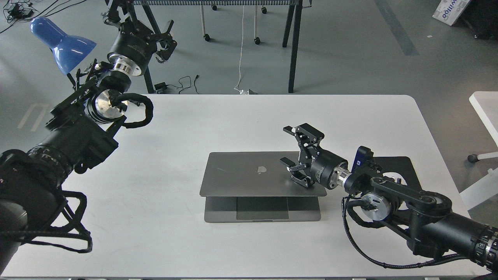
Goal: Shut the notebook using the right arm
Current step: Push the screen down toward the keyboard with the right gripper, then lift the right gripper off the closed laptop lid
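The space-grey notebook (249, 175) lies in the middle of the white table (175, 128). Its lid, with a light apple logo, is tilted far down over the base. A strip of the base with the trackpad (262, 208) still shows at the front. My right gripper (290, 149) is open and empty, its fingers spread over the lid's right part, the lower finger (288, 162) at the lid surface. My left gripper (165, 33) is raised at the far left, beyond the table's back edge, away from the notebook; its fingers are dark and hard to tell apart.
A flat black mouse pad (404, 169) lies right of the notebook, partly under my right arm. A blue lamp shade (62, 39) stands at the far left. Table legs and cables are on the floor behind the table.
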